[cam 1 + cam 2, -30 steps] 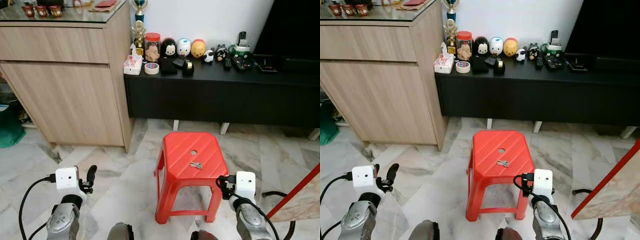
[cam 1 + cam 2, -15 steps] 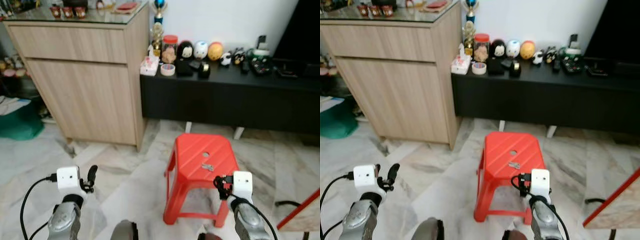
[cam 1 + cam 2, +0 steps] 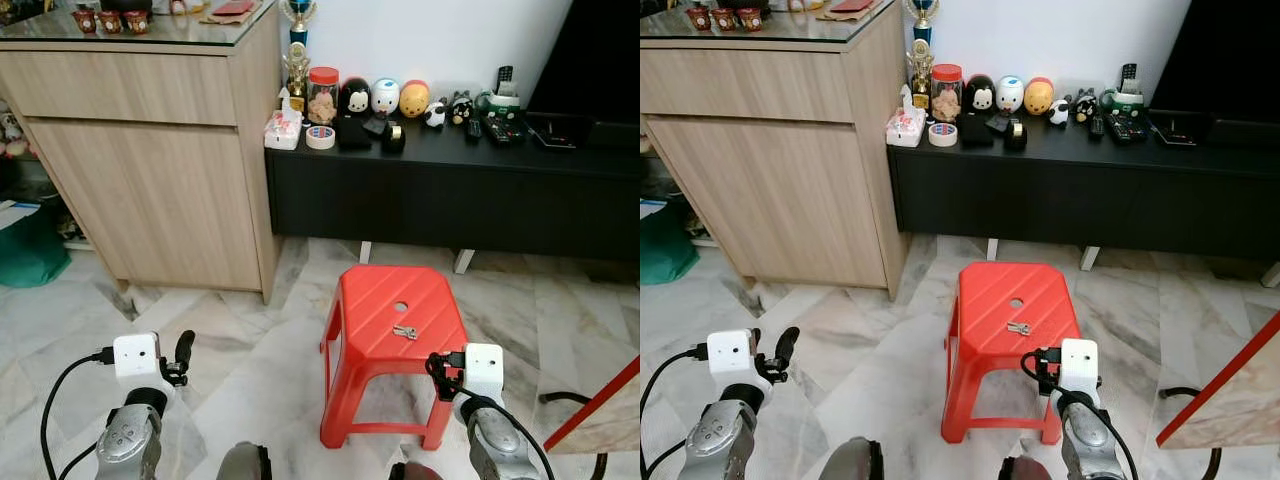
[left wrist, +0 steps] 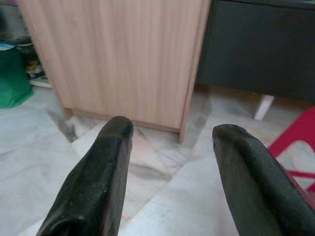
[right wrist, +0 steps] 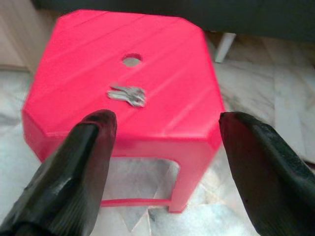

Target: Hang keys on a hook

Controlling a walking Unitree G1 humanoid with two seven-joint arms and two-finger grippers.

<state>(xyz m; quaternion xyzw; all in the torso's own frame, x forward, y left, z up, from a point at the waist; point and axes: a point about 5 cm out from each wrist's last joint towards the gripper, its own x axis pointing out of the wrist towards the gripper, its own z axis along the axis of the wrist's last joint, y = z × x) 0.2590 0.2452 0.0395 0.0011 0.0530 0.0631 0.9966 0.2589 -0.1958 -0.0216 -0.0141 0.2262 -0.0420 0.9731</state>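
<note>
The keys (image 3: 405,332), a small silvery bunch, lie flat at the middle of the red stool (image 3: 360,318), just nearer than its hole. The view has swung back rightward, bringing the stool nearer centre. Right end effector (image 5: 162,142) hovers spread wide and empty near it; left end effector (image 4: 170,142) likewise, far left.

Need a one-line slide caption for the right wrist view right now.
Open right gripper poised before the red plastic stool, where a small bunch of keys lies beside the seat's centre hole.
</note>
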